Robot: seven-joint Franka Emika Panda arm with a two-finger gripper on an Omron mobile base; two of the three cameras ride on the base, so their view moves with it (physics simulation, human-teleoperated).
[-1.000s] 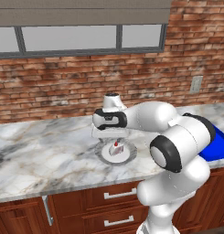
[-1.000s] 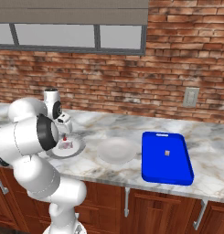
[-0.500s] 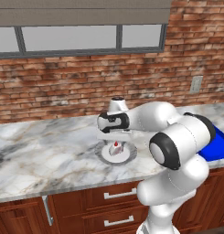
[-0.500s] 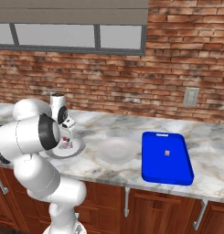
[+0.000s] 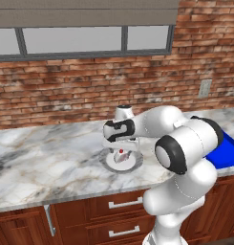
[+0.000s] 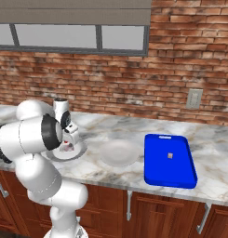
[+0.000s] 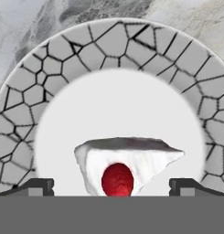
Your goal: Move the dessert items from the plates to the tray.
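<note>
One cake bit point(image 7: 127, 167) sits on the grey-rimmed plate point(image 7: 109, 41), directly beneath the end effector point(image 7: 111, 185), jaws wide.

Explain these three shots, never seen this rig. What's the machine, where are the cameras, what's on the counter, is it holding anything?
It is a rendered kitchen with a white robot arm on a driving base. Two cameras sit on the base behind the arm, one to its left and one to its right; the third sits on the hand, looking down past the end effector.

On the marble counter lie a grey-rimmed plate with a white cake bit with a red top, a plain pale plate with nothing on it, and a blue tray already holding a small tan morsel.

The end effector hangs just over the cake, its jaws open to either side of it. It holds nothing.
</note>
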